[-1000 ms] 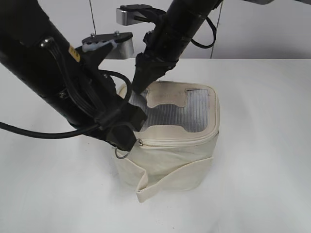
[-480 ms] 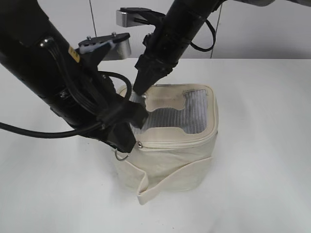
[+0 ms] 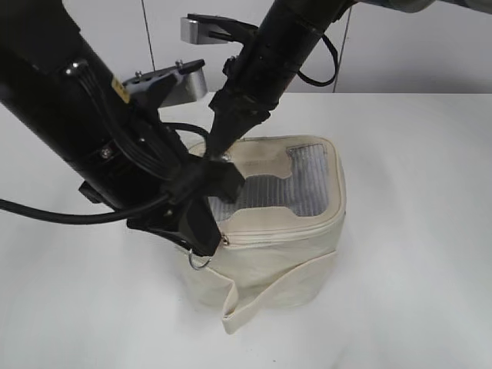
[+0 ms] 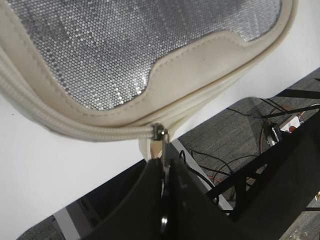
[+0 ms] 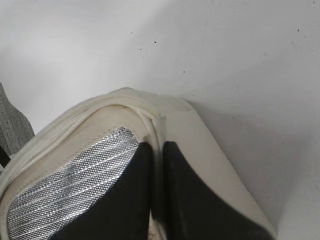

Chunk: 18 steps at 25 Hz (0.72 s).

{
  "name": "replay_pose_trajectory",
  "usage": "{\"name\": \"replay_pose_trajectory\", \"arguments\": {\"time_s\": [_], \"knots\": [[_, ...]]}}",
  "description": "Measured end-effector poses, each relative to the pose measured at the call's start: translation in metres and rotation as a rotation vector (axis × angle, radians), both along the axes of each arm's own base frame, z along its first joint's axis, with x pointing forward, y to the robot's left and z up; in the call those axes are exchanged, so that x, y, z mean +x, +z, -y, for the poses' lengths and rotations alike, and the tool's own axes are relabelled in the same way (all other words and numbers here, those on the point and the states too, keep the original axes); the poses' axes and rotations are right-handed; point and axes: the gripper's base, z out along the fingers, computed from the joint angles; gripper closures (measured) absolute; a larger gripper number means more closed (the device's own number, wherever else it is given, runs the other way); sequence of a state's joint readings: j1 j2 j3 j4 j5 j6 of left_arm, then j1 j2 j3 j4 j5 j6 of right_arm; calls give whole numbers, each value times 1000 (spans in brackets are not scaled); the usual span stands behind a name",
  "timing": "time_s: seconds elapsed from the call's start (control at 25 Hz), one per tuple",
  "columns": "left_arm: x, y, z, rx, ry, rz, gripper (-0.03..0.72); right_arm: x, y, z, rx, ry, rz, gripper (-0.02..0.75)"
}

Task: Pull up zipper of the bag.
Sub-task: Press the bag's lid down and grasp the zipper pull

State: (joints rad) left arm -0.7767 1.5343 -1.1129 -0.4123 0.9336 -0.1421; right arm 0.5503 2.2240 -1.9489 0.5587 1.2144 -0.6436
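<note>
The bag stands mid-bench. Left claw is clenched on the zipper pull (near-left corner); right claw pinches the lid's far-left rim.

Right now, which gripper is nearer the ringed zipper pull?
Left. The left gripper is shut on the ringed zipper pull; the right gripper pinches the bag's far rim.

The bag is cream, boxy, and stands upright on the white surface. Its zipper runs closed along the lid rim to a silver pull.
</note>
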Motion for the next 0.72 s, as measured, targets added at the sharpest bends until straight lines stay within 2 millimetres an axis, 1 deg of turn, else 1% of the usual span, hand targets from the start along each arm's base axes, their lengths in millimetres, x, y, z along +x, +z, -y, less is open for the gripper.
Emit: {"name": "replay_pose_trajectory", "arguments": {"time_s": [0.2, 0.32, 0.56, 0.72], "knots": [[-4, -12, 14, 14, -10, -36, 687, -1, 0, 0, -6, 2, -14, 698], [-5, -18, 27, -20, 1, -28, 687, -1, 0, 1, -7, 1, -17, 698], [-7, -14, 43, -117, 25, 46, 687, -2, -1, 0, -12, 1, -19, 699], [-8, -16, 46, -126, 27, 58, 687, -2, -2, 1, -15, 1, -18, 699]]}}
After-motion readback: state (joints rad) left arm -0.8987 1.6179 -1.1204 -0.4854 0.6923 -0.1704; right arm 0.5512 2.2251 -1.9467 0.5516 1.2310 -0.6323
